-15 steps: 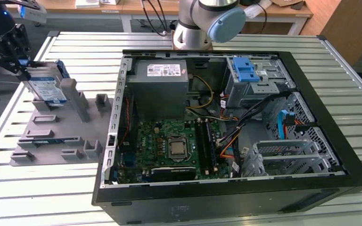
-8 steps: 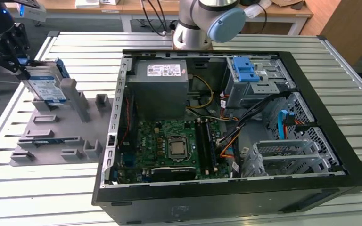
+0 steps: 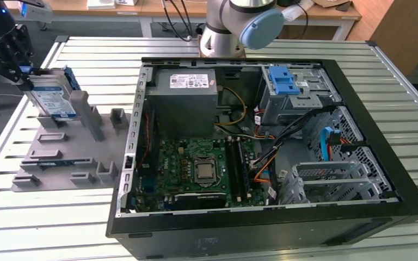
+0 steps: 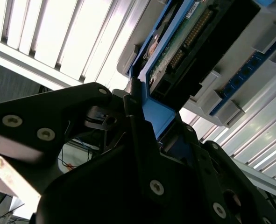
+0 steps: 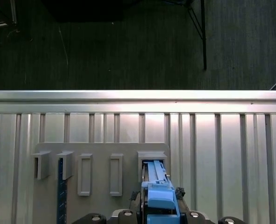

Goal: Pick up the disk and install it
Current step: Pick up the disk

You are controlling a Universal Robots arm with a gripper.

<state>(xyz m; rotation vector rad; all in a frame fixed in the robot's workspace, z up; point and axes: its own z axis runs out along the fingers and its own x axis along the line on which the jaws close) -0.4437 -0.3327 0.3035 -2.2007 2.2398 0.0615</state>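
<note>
**STEP IN HAND: DISK GRIPPED AT THE HOLDER, NOT YET INSTALLED**

The gripper [image 3: 22, 76] is at the exterior view's left, well apart from the open computer case [image 3: 267, 235]; its fingers [image 4: 134, 109] are closed on the blue carrier end of the disk [image 3: 53, 95], pinching it from both sides, as the second wrist view shows. The disk stands upright on edge over the gray holder fixture [image 3: 63, 163], which lies on the slatted metal table [image 3: 20, 217]. In the first wrist view the disk [image 5: 157, 186] lines up with an end slot of the fixture [image 5: 100, 151]; whether its lower edge is still seated in that slot cannot be told.

Judgement: the pick-up is in hand; the grasp is made, the transfer is not; installation is untouched, and the drive cage [image 3: 296, 100] with its blue latch inside the case holds no such disk.

Judgement: the move from here calls for a straight pull along the slot, without tilt, until the carrier is free of the fixture walls; it also calls for a firm, unslipping pinch on the narrow plastic tab, and clearance over the case wall and the loose cables [image 3: 296, 122] near the cage.
</note>
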